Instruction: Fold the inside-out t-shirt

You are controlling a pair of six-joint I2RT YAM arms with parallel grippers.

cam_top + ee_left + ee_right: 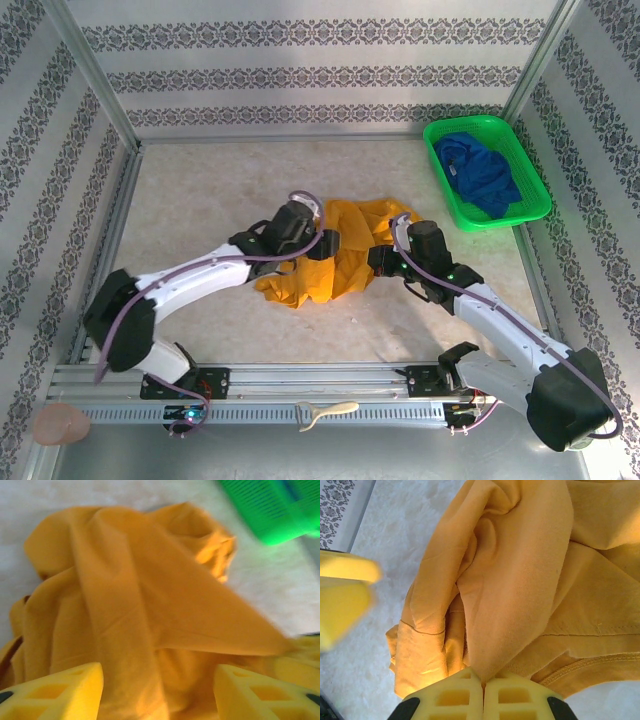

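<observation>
The inside-out t-shirt (340, 255) lies crumpled in an orange-yellow heap at the middle of the table, between my two grippers. My left gripper (330, 243) is at the heap's left side. In the left wrist view its yellow fingers (60, 695) stand wide apart, so the left gripper (159, 695) is open over loose folds of the shirt (135, 605). My right gripper (381, 260) is at the heap's right side. The right wrist view shows the right gripper (483, 681) shut, pinching a fold of the shirt (515, 580) between its pads; a stitched hem runs to the right.
A green basket (470, 122) at the back right holds a dark blue garment (480, 175); it also shows in the left wrist view (265, 510). Patterned walls and metal rails enclose the table. A cream object (328, 412) lies on the front rail.
</observation>
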